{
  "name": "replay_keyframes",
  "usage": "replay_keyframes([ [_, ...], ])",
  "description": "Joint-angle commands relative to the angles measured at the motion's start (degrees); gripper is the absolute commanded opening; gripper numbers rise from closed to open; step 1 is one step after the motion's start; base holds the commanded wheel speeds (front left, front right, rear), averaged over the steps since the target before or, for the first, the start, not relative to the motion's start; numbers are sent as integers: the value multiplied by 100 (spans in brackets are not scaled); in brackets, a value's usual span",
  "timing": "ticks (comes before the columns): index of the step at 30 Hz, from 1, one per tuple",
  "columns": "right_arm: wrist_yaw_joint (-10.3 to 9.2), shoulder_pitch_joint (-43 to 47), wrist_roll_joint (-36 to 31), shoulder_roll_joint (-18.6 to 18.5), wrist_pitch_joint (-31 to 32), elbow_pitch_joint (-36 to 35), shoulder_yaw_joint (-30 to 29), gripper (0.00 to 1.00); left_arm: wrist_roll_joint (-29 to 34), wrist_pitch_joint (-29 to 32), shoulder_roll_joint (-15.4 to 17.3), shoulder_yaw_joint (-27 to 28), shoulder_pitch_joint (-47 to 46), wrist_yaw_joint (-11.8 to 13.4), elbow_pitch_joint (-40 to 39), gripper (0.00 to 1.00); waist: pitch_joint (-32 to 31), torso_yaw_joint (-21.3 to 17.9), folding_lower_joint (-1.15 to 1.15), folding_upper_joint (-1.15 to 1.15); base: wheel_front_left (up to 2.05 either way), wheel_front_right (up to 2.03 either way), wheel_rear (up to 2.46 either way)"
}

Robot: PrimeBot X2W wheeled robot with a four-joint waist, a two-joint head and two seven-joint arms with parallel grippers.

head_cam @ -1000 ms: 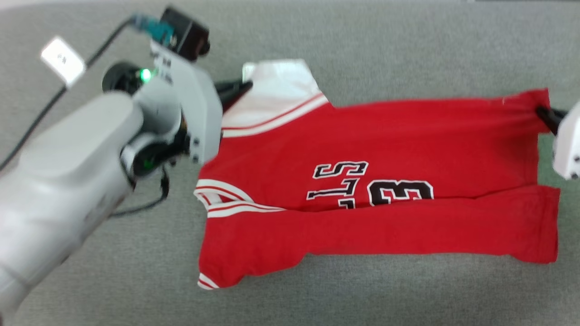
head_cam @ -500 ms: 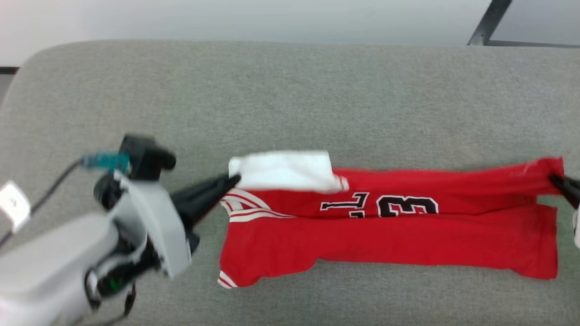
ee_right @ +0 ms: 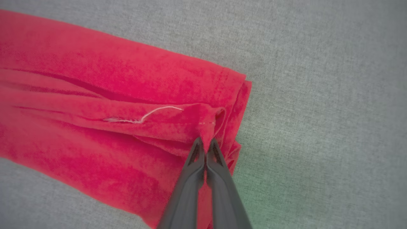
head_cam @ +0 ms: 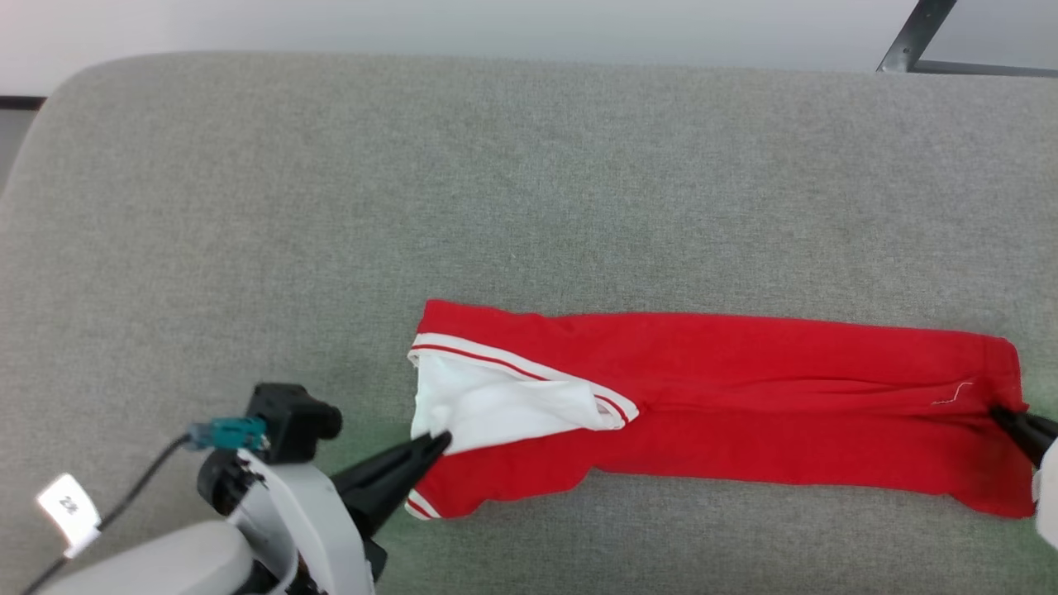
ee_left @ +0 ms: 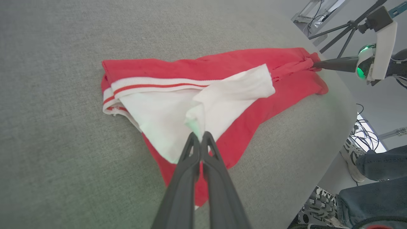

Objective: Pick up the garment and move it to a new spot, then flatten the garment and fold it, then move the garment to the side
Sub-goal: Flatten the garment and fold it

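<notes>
The garment is laid as a long folded band on the grey pad. Its white sleeve is pinched by the closed left gripper, and its red end is pinched by the closed right gripper.

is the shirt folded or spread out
Folded. The shirt lies as a narrow strip, layers stacked at the hem, white sleeve on top.

Left end effector and right end effector pinch ends of the garment (white sleeve up).
</notes>
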Motion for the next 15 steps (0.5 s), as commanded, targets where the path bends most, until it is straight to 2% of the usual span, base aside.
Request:
replay_keyframes([
  [1, -2, 88, -98, 97, 23, -30, -73, 0, 30, -23, -66, 0, 95, 43, 41, 0, 32, -6, 0, 0, 0, 0, 0],
  [4, -2, 147, -182, 244, 81, -19, -206, 0, 170, 23, -236, -7, 169, 119, 194, 0, 66, 1, 0, 0, 0, 0, 0],
  [6, -2, 163, -251, 328, 89, -17, -278, 5, 217, -22, -344, -12, 203, 160, 287, 0, 82, 2, 0, 0, 0, 0, 0],
  [7, -2, 170, -255, 369, 82, -18, -311, 14, 222, -46, -386, -6, 213, 169, 338, 0, 87, 3, 0, 0, 0, 0, 0],
  [8, -2, 177, -281, 414, 55, -25, -368, 30, 256, -82, -414, 8, 208, 199, 386, 16, 87, 5, 0, 0, 0, 0, 0],
  [9, -2, 187, -309, 452, 26, -36, -417, 49, 258, -122, -441, 26, 209, 211, 418, 36, 82, 6, 0, 0, 0, 0, 0],
  [10, -2, 198, -311, 487, 1, -47, -460, 97, 262, -159, -470, 42, 216, 222, 451, 56, 75, 6, 0, 0, 0, 0, 0],
  [11, -2, 211, -299, 524, -5, -73, -499, 100, 284, -192, -477, 58, 221, 249, 489, 100, 65, 3, 0, 0, 0, 0, 0],
  [15, -2, 300, -120, 588, 98, -270, -683, 100, 315, -344, -435, 184, 280, 331, 495, 100, -11, -25, 0, 0, 0, 0, 0],
])
